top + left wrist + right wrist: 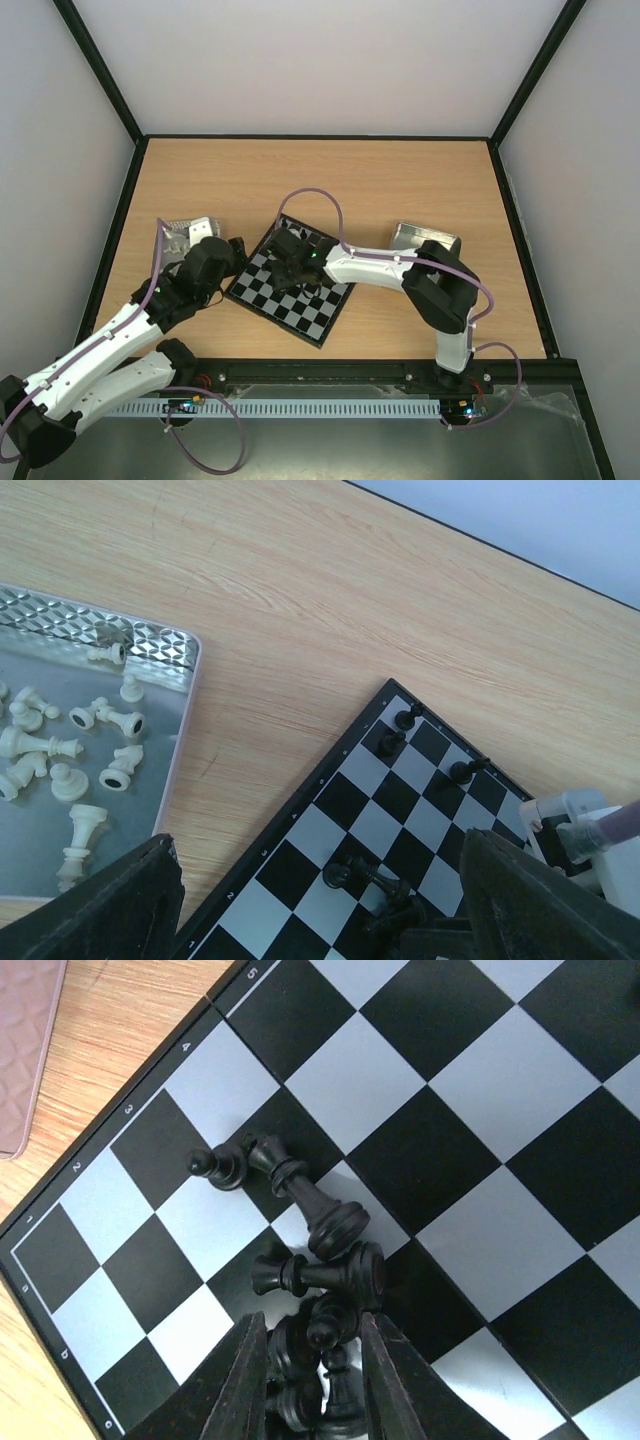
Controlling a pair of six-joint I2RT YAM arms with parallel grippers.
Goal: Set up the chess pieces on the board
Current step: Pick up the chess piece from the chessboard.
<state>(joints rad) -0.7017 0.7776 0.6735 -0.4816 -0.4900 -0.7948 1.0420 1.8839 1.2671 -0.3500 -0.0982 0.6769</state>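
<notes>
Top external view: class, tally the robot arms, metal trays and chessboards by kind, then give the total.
Robot arms: 2
Metal trays: 2
Chessboard: 1
Total: 5

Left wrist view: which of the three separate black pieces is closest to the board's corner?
The topmost piece, right at the corner; the others sit further in.

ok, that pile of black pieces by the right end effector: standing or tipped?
Mostly tipped: two black pieces lie on their sides across the board squares; the small one beside them looks upright.
</notes>
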